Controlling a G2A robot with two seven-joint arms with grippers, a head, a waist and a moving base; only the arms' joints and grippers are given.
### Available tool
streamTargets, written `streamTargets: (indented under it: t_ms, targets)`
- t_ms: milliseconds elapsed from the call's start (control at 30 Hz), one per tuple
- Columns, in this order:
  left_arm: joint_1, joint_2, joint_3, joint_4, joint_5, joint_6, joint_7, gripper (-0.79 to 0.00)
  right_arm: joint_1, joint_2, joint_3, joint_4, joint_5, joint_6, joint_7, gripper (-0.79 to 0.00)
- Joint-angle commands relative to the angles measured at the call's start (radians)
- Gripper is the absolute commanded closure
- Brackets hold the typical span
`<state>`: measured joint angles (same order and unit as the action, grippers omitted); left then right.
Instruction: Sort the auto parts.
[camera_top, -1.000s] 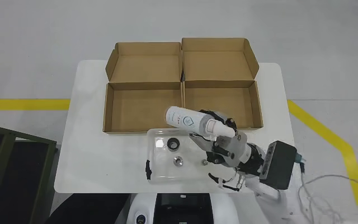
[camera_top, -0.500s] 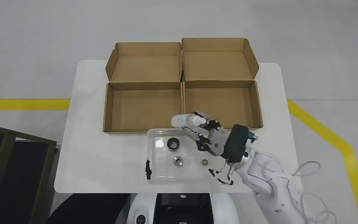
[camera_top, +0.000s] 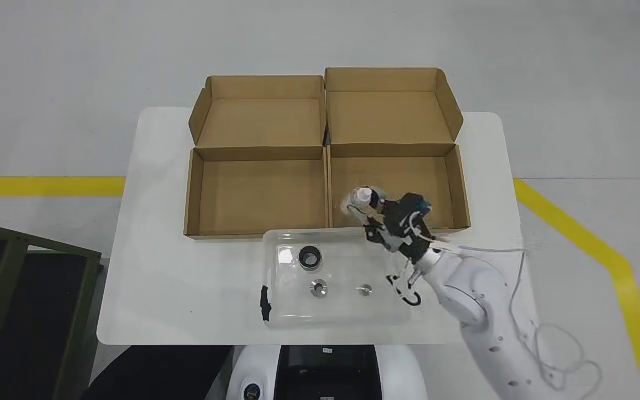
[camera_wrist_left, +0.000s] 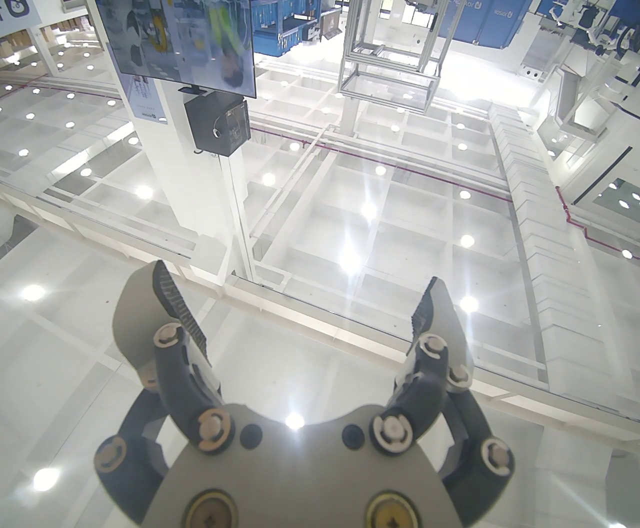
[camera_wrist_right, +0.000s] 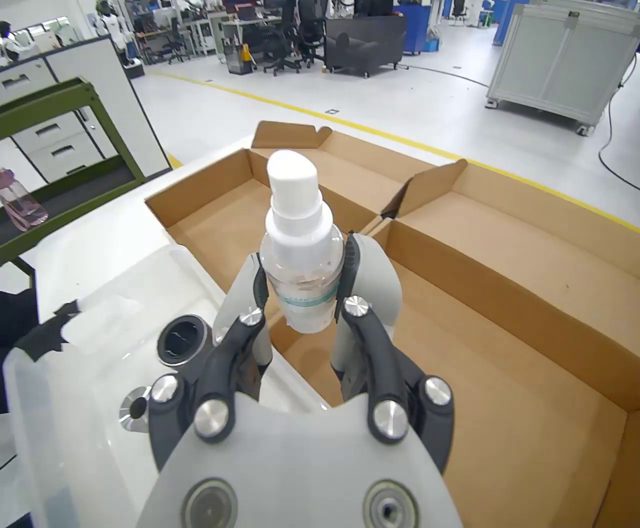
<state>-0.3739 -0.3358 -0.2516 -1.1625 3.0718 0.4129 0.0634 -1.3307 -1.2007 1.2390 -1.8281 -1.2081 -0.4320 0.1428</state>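
Note:
My right gripper (camera_wrist_right: 301, 285) is shut on a clear spray bottle (camera_wrist_right: 300, 240) with a white cap, held upright over the near left corner of the right cardboard box (camera_wrist_right: 500, 320). From above, the bottle (camera_top: 362, 200) and the gripper (camera_top: 383, 213) sit just past the box's near wall (camera_top: 400, 231). A clear plastic tray (camera_top: 285, 310) at the table's front holds a black ring (camera_top: 311, 258), a small metal nut (camera_top: 318, 290) and a smaller metal piece (camera_top: 365, 290). My left gripper (camera_wrist_left: 300, 305) is open, pointing up at the ceiling with nothing between its fingers.
Two open cardboard boxes stand side by side at the back of the white table (camera_top: 160, 260); the left box (camera_top: 256, 195) has nothing in it. Their lids (camera_top: 390, 105) lie folded back. A green shelf frame (camera_wrist_right: 65, 100) stands beside the table.
The right arm has swung the bottle from lying slanted over the boxes' near edges to upright over the right box's near left corner. The tray's parts have not moved.

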Motion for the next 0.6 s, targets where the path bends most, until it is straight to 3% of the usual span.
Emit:
streamTargets:
  t_ms: [0,233,567]
  targets:
    - [0.000,0.000,0.000,0.000,0.000,0.000,0.000,-0.785,0.026,-0.002,-0.004,0.023,-0.004,0.020,0.013,0.000]
    - [0.000,0.000,0.000,0.000,0.000,0.000,0.000,-0.785,0.113,-0.011,-0.033,0.114,0.003,0.055,0.087,0.000]
    - [0.000,0.000,0.000,0.000,0.000,0.000,0.000,-0.785,0.235,-0.030,-0.089,0.268,0.040,0.062,0.104,0.000]
